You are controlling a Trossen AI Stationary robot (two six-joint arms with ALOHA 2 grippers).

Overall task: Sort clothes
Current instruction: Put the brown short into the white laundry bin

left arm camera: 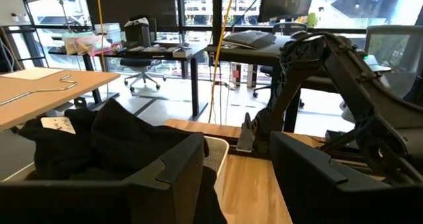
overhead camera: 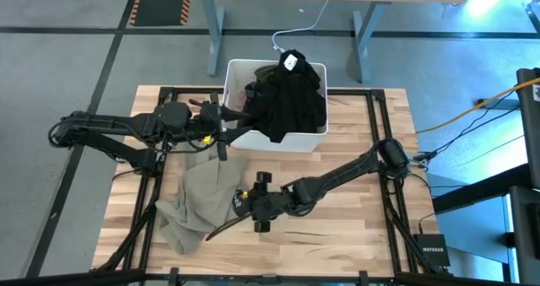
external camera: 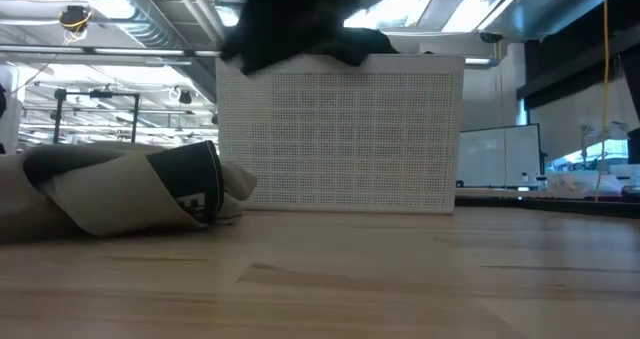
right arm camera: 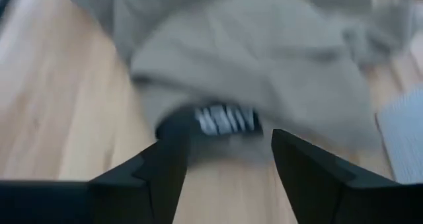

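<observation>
Presently, the khaki-olive garment (overhead camera: 198, 203) lies crumpled on the wooden table (overhead camera: 354, 235), on the left-front part of its surface, just in front of the white bin (overhead camera: 278, 139). In the low view it shows as a folded heap (external camera: 120, 189) with a dark label on its near end, resting beside the perforated wall of the bin (external camera: 340, 134).

The black garment (overhead camera: 291, 96) fills the bin and drapes over its front rim; a white label (overhead camera: 291, 62) sits on top of it at the far side. A darker olive-grey fabric (overhead camera: 257, 88) shows at the left inside the bin, partly under the black one. A sliver of pale pink (overhead camera: 239, 103) shows at the bin's left wall; what it belongs to cannot be confirmed.

The right gripper (overhead camera: 251, 203) is low over the table at the khaki garment's right edge. Its wrist view shows the two fingers (right arm camera: 165, 168) spread apart, with the garment's edge and its dark label (right arm camera: 221, 121) just ahead of them, not clamped.

The left gripper (overhead camera: 218, 126) is at the bin's left wall. Its wrist view shows the fingers (left arm camera: 178, 164) apart, holding nothing, with the black garment (left arm camera: 112, 141) in the bin beside them.
</observation>
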